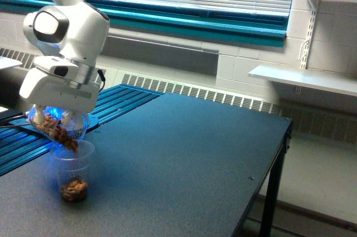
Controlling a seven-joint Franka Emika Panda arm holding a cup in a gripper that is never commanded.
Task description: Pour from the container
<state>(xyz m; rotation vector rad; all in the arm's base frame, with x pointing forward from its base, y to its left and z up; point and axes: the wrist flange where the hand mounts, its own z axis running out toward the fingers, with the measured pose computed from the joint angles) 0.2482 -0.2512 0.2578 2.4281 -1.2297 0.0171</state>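
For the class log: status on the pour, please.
Gripper shut on jar, tilted, mouth over cup. Brown bits at jar's lip; small pile in cup bottom. Nothing in the way on table.

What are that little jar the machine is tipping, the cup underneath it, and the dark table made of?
The container looks like clear, glossy plastic: brown bits show through its rounded wall. The cup seems thin clear plastic too, with its contents visible at the bottom. The table has a dark, matte, smooth top, perhaps laminate, on what look like black metal legs; the exact material is not certain.
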